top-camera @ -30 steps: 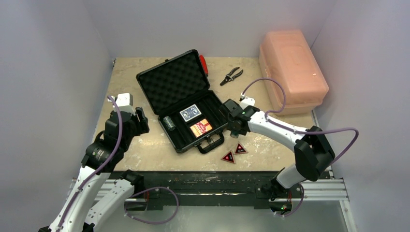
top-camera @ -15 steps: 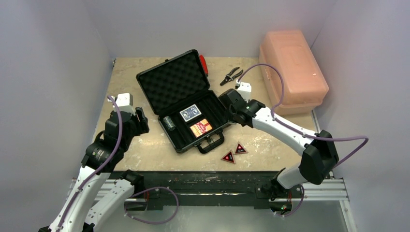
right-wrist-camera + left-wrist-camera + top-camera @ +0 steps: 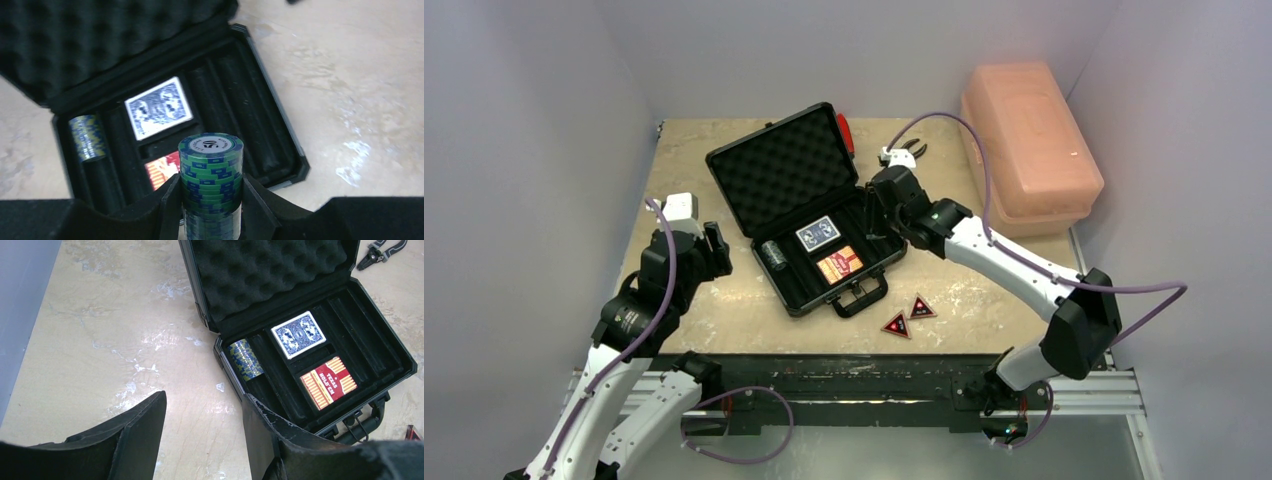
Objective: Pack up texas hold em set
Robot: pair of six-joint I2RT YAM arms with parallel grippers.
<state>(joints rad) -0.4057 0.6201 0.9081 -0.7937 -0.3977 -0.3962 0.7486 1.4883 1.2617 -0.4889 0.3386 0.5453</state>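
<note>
Top view: the open case sits mid-table with its lid toward the far edge. The right gripper hangs over its right end, the triangles lie loose by the near edge, and the left gripper waits near the left edge. Left wrist: jaws released and empty. The seated roll, blue deck and red deck lie in their slots. Right wrist: jaws clamp the held roll upright above the vacant grooves. Lay it parallel to a groove, lower until seated, then release.
</note>
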